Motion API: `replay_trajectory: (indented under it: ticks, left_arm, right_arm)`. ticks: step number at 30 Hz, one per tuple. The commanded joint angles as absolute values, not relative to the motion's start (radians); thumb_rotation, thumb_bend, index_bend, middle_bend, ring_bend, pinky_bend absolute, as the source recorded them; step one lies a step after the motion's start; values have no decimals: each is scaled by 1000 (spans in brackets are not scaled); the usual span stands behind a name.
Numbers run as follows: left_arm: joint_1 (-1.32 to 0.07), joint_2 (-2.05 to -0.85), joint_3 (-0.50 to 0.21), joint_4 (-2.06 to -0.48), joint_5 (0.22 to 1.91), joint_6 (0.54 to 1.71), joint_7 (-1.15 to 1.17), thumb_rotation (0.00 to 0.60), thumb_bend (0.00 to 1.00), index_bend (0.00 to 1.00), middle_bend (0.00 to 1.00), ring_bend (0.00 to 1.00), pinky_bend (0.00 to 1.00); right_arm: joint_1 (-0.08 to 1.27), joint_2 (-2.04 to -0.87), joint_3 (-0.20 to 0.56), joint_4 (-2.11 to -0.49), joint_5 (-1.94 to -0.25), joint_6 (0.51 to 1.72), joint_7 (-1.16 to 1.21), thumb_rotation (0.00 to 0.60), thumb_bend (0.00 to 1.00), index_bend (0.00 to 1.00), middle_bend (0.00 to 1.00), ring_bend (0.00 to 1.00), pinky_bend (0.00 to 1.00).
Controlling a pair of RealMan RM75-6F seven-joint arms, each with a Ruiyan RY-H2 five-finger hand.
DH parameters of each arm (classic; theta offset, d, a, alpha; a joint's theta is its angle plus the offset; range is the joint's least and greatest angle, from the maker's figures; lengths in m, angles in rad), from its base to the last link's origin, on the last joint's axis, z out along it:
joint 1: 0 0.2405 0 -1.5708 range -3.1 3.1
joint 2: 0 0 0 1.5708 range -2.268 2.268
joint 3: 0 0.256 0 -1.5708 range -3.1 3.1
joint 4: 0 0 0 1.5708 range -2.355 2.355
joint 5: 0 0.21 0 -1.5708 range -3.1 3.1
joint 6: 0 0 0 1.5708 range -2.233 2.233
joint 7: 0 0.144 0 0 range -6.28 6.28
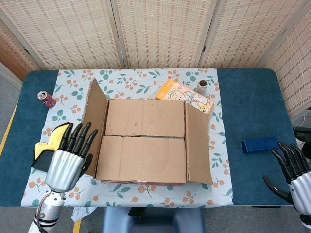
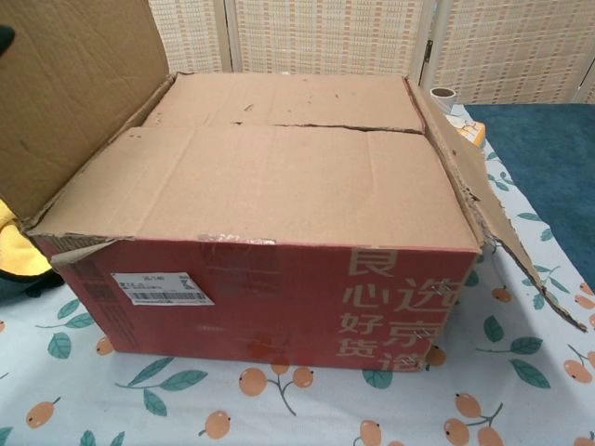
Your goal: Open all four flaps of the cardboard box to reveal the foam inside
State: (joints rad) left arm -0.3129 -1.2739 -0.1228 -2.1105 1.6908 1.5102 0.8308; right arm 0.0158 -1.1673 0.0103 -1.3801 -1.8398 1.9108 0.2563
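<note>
Only the head view shows both hands; in the chest view the red cardboard box (image 2: 270,223) fills the frame, its two inner flaps lying flat and closed. The left hand (image 1: 68,158) hovers by the raised brown left flap (image 1: 95,116), fingers spread wide, holding nothing. The right hand (image 1: 294,174) sits well apart at the table's blue edge (image 1: 252,121), fingers apart, empty. The box rests mid-table on the floral cloth (image 1: 141,82).

Right hand (image 1: 294,175) cut by frame edge; snack bag (image 1: 187,98) partly behind box (image 1: 146,145).
</note>
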Motion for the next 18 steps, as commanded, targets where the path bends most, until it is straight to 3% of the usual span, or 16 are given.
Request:
replay_trajectory:
  ticks: [1,10,18]
  left_arm:
    - [-261,-1199,-131,-2046,1664,1577,698,600,519,0,35,32,73]
    - [-222,-1152,-138,-1921,1583,1591,544,600,518,0,35,31,63]
    - [-190,-1150,-71,-1814,1611,1571,410,600,518,0,35,37,52]
  right_arm:
    - [15,-1167,11,-1381,-1840,1912,255,600,378,0,0,0,0]
    - [26,-1178,10,-1387,-1831,1870,228,600,379,0,0,0,0]
    - [119,-1137,11,-1506,-1851,1704,158,600,379,0,0,0,0]
